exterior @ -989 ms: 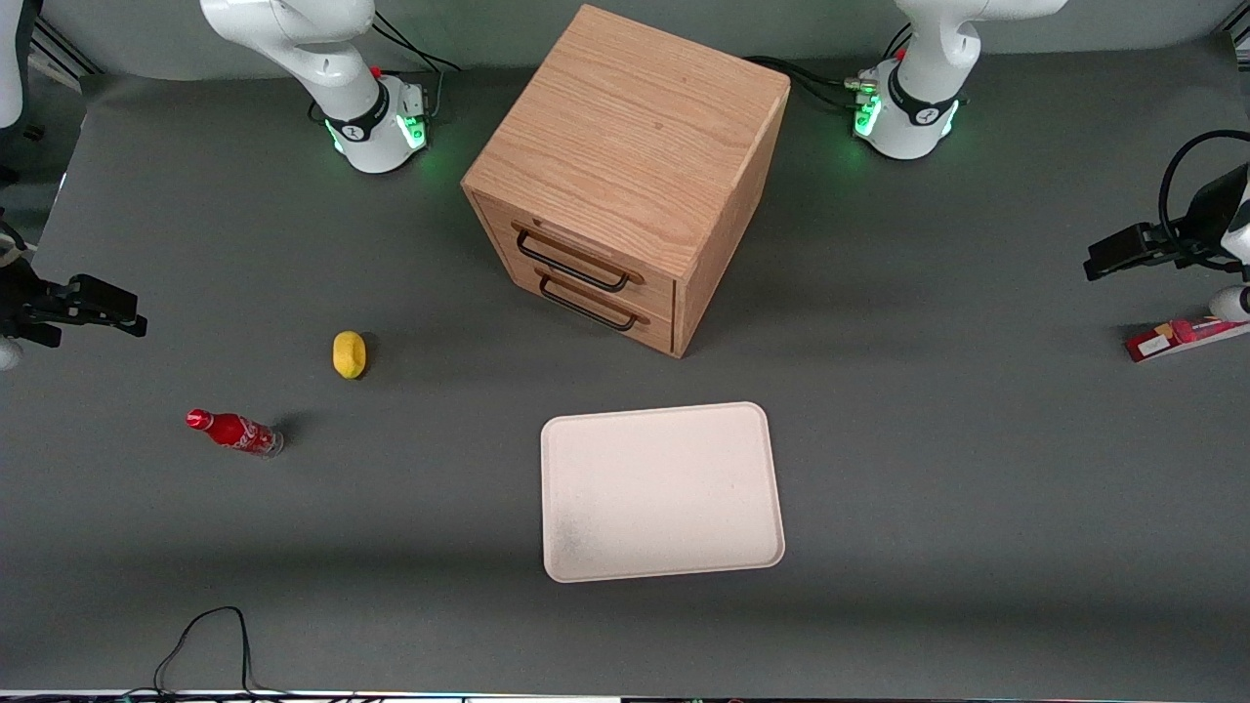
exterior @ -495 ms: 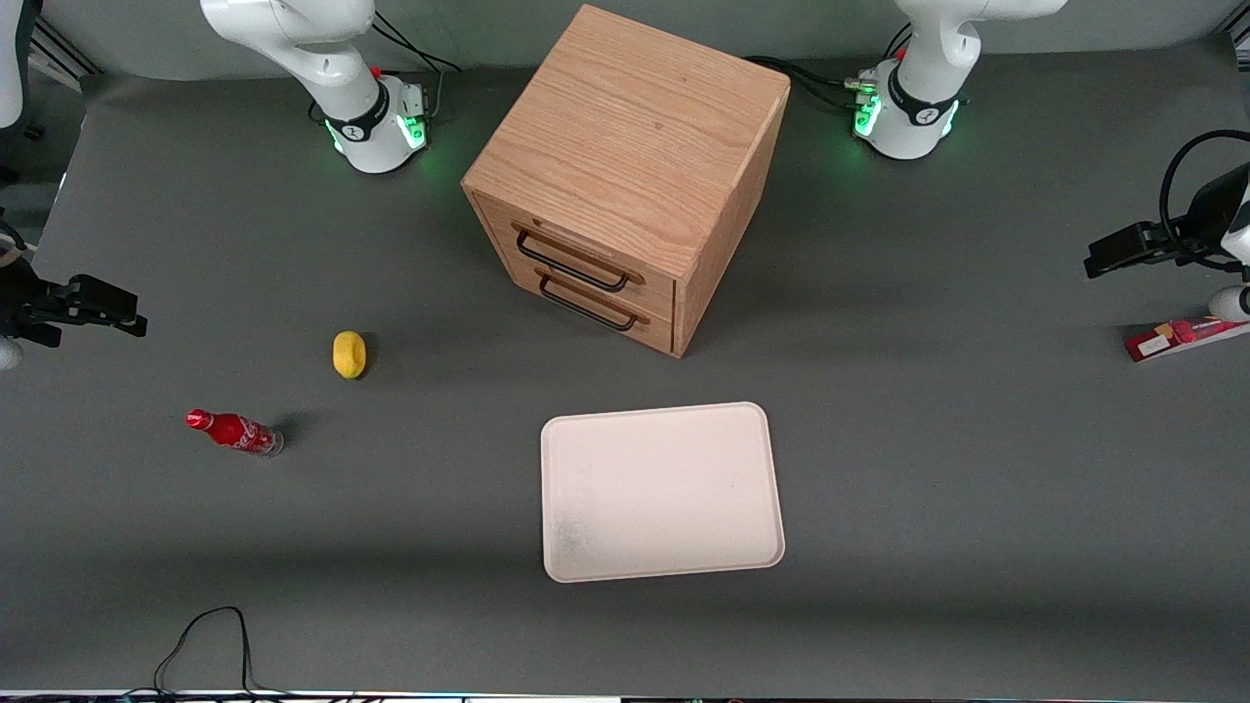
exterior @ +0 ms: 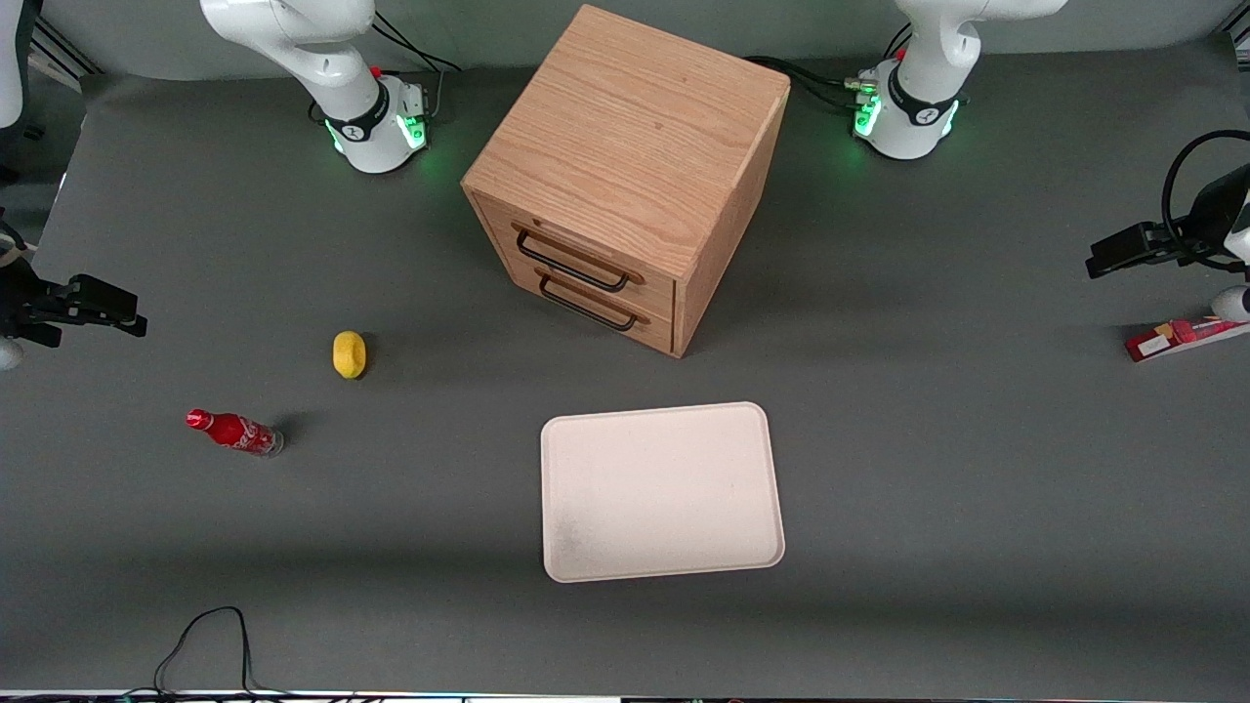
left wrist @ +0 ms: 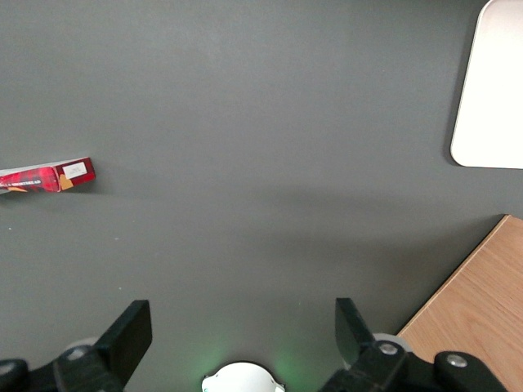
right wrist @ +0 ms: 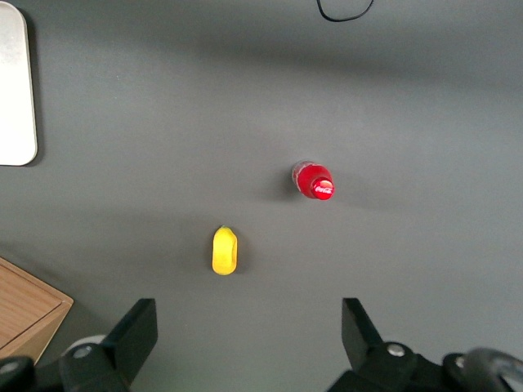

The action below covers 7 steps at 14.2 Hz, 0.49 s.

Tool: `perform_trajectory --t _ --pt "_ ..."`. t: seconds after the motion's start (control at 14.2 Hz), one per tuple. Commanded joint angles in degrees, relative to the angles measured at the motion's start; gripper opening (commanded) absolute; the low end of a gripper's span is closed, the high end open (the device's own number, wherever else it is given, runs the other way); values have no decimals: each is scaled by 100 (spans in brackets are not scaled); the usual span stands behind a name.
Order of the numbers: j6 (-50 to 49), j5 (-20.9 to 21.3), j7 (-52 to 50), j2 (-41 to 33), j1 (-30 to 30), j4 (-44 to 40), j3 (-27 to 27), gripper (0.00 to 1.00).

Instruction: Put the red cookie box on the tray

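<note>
A flat cream-white rectangular tray [exterior: 662,491] lies bare nearest the front camera on the dark grey table [exterior: 928,469]. Farther back, at the working arm's end of the table, the long slim dark-red cookie box [exterior: 1177,338] lies flat. The left arm's black two-finger gripper [left wrist: 239,327] hangs above it, fingers [left wrist: 131,333] spread wide, holding nothing. A two-drawer wooden cabinet [exterior: 625,176] stands farther back, mid-table.

From my parked wrist I look down on a grey table [right wrist: 392,90]. A small red cola bottle [right wrist: 315,181] stands near a yellow fruit [right wrist: 225,251], not touching. A cream tray [right wrist: 16,98] and a wooden cabinet [right wrist: 24,314] show only partly.
</note>
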State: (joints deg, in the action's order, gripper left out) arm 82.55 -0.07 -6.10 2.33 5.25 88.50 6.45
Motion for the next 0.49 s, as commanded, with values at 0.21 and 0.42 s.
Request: perform_trajectory --t 0.21,0.42 --pt "-186 -2 -58 189 81 -342 85 100" --pt "-213 68 -32 189 20 -360 102 100"
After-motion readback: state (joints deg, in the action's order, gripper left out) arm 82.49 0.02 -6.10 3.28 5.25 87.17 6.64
